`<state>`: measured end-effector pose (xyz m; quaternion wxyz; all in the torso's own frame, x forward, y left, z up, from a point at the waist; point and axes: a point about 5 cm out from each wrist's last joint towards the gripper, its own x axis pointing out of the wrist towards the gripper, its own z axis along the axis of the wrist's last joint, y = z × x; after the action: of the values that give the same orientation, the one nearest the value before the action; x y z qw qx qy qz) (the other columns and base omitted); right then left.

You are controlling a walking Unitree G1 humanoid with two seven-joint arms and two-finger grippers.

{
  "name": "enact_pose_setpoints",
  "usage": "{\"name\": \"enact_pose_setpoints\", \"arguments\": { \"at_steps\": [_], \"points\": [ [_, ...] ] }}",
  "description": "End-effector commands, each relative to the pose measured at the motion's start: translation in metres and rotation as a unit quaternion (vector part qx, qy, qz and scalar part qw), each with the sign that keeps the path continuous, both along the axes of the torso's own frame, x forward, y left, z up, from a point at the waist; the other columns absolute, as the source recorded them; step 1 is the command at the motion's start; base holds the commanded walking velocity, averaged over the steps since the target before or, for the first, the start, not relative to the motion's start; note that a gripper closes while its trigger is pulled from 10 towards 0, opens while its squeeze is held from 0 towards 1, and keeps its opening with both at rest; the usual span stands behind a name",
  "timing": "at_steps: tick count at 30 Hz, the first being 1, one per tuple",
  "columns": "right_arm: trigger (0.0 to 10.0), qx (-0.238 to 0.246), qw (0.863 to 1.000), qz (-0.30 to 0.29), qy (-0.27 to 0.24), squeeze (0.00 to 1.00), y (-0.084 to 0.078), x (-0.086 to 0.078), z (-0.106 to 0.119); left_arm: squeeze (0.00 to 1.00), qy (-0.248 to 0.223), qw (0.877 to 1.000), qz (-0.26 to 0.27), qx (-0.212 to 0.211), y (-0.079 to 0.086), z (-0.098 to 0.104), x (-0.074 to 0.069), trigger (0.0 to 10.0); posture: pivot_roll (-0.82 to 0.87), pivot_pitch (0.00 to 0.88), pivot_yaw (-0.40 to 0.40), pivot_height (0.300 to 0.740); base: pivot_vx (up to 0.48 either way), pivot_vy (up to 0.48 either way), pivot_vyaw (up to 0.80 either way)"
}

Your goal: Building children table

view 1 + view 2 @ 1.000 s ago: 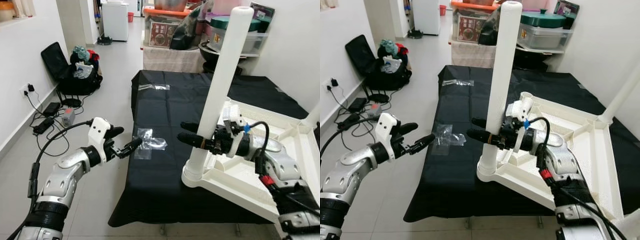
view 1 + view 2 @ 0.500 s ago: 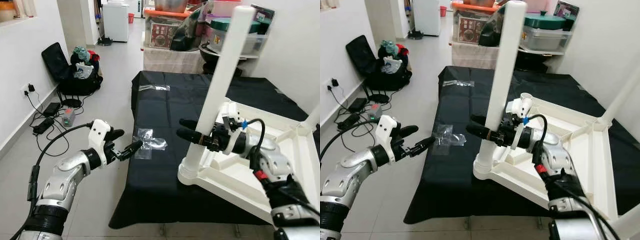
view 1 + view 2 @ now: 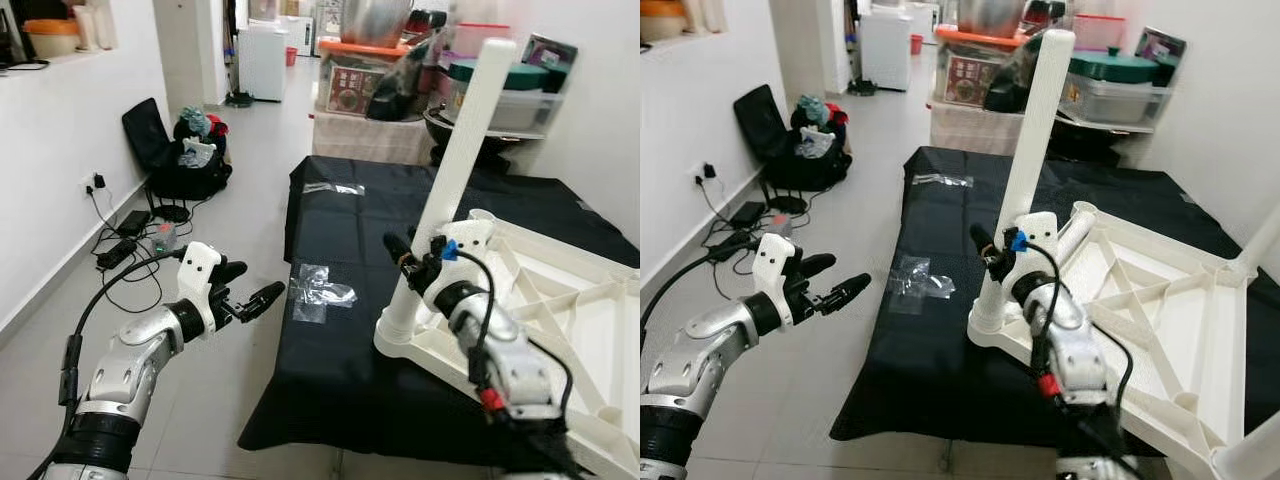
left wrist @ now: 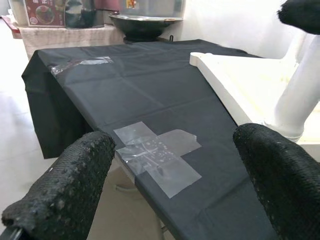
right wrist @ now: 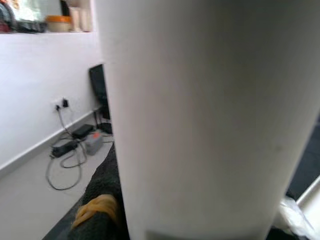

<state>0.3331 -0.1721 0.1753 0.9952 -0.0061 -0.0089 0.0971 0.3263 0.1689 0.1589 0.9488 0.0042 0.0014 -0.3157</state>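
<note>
Desk [image 3: 340,215]: covered by a black cloth, carrying the items listed below.

Children's table [image 3: 1160,300]: white plastic, lying upside down on the right part of the desk, ribbed underside facing up. One corner sits toward the desk's front, well in from its left edge.

Leg [image 3: 455,170]: white tube, standing upright and slightly tilted in the socket at that near corner of the upturned table. A second white leg [image 3: 1265,235] rises at the far right edge of the picture.

Right hand [image 3: 408,256]: at the lower part of the upright leg, just above its socket. One black finger [image 3: 981,240] shows to the left of the tube; the right wrist view has the white tube pressed close against the camera with a black finger [image 5: 102,195] alongside it. The hand is pinching the leg.

Left hand [image 3: 245,290]: held in the air over the floor, off the left edge of the desk, touching nothing. Fingers spread apart, as the left wrist view shows, with the two black fingers [image 4: 65,185] wide of each other.

Tape: clear, flat on the black cloth near the left edge, between the left hand and the table corner. More clear tape [image 3: 333,188] lies farther back on the cloth.

Floor items: black bag [image 3: 190,165] with clothes, and cables [image 3: 125,225] by the left wall.
</note>
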Motion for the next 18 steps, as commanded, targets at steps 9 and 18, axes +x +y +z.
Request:
{"name": "enact_pose_setpoints", "arguments": {
  "at_steps": [9,18],
  "points": [
    [0.0,0.045,0.952,-0.256,0.159,0.0,-0.016,-0.018,-0.065,0.0,0.013,0.999,0.035,0.009,0.003,-0.005,0.004,10.0,0.07,0.0,-0.101,0.74,0.0,0.0,0.0],
    [10.0,0.022,0.949,-0.266,0.165,0.0,-0.006,-0.023,-0.066,0.0,0.016,0.999,0.047,0.011,0.005,-0.008,0.005,10.0,0.06,0.0,-0.105,0.74,0.0,0.0,0.0]
  ]
}}
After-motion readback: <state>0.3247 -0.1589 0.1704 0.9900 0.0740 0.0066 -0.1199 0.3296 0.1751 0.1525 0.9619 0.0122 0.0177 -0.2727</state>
